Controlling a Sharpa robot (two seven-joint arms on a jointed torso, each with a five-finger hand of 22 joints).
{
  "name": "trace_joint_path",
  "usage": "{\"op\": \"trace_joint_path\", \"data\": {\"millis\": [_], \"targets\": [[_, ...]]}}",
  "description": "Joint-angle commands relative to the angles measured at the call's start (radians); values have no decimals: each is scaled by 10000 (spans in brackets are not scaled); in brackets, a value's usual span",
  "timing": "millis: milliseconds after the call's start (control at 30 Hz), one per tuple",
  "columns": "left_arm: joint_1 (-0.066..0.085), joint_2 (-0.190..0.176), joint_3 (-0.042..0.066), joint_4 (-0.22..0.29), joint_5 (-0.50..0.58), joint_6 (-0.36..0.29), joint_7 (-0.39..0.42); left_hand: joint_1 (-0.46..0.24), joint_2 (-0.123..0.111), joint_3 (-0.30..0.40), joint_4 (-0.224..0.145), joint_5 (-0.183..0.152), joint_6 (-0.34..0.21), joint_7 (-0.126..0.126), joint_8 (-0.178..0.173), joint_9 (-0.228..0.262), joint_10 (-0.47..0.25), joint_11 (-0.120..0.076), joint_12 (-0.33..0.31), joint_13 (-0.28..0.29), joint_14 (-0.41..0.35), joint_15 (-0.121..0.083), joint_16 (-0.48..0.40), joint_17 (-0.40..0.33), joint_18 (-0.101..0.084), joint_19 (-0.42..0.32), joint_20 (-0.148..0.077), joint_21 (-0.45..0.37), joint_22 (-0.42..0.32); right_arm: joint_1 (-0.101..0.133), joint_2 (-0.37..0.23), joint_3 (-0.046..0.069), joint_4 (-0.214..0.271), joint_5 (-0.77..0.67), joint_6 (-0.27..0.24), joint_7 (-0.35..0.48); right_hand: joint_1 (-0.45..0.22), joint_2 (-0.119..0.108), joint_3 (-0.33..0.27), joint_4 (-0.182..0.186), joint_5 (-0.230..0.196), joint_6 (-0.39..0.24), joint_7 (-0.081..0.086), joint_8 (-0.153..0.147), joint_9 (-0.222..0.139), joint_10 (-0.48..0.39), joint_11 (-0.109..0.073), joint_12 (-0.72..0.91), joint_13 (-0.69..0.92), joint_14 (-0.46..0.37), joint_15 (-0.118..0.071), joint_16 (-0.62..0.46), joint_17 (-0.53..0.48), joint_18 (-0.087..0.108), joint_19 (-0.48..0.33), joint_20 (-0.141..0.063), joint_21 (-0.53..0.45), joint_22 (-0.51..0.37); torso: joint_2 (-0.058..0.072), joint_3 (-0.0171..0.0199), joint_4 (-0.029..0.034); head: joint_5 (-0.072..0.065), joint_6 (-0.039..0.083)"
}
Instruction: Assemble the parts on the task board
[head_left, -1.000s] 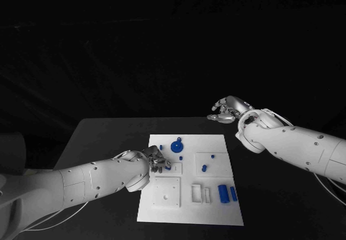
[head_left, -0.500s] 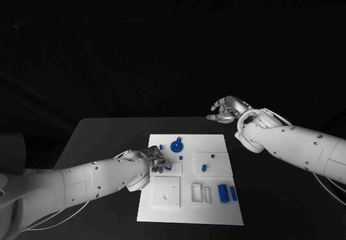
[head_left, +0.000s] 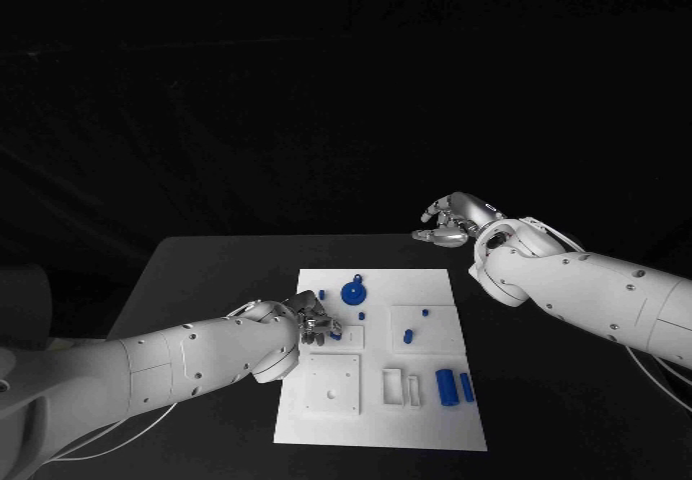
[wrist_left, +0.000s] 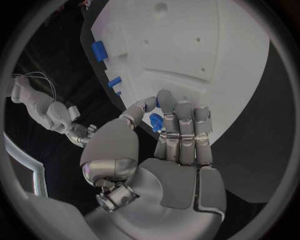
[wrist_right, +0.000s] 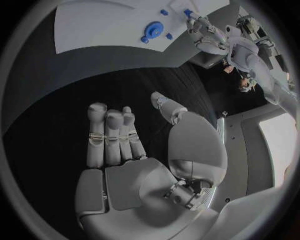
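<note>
One small blue part sits pinched between the thumb and fingers of the left hand, at the left edge of the white task board — judged light, rigid plastic, smooth enough to slip, so a fingertip pinch across its short sides looks right. Its exact shape is hard to tell; the fingers hide most of it.

Counting loose blue parts on the board in the head view:
- one round disc-shaped part with a stub near the far edge
- one tiny part just beside it, toward the left hand
- one small dot below the disc
- two small pieces on the raised square plate, one of them nearer the far side
- two upright-looking cylinders, a fat one and a thinner one, side by side near the right edge

That makes seven loose plus the held one — eight, though the smallest are too small to be sure of. All look stiff and light; the cylinders probably want a side grasp around the barrel, the disc a pinch by its stub.

The right hand hovers off the board beyond the far right corner of the worktop, holding nothing, its fingers loosely extended and apart.
</note>
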Motion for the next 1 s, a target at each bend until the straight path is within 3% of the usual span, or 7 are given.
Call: {"op": "trace_joint_path", "data": {"millis": [33, 567, 1000], "targets": [[-16, -20, -2, 81, -21, -154, 66, 90, 5, 78, -1, -37, 912, -787, 58, 1259, -113, -105, 49, 17, -11, -63, 52, -16, -166, 75, -911, 57, 18, 2, 3, 4, 12, -27, 108, 22, 35, 19, -24, 51, 54, 15, 89, 44, 14, -30, -18, 40, -11, -5, -65, -29, -11, 695, 49, -18, -58, 16, -2, -5, -2, -16, -1], [-38, -33, -2, 169, 134, -601, 310, 125, -15, 96, -21, -5, 947, -798, 44, 1289, -104, -115, 80, 41, 2, -62, 93, -21, -167, 81, -919, 67, 42, 2, -8, 4, 18, -17, 122, 5, -7, 31, -40, 100, 94, 19, 87, 50, 13, -44, -20, 61, -41, -11, -68, -25, -17, 695, 48, -14, -70, 28, -1, 2, 5, -38, 13], [-39, -6, -2, 124, 115, -121, 152, 127, -11, 100, -12, -12, 949, -797, 33, 1296, -109, -116, 83, 45, 1, -62, 100, -25, -169, 85, -921, 69, 48, 2, -11, 4, 26, -16, 157, -30, -15, 27, -45, 111, 114, 19, 86, 51, 12, -51, -21, 69, -52, -14, -68, -24, -19, 695, 47, -14, -74, 34, 1, 1, -1, -28, 3]]}}
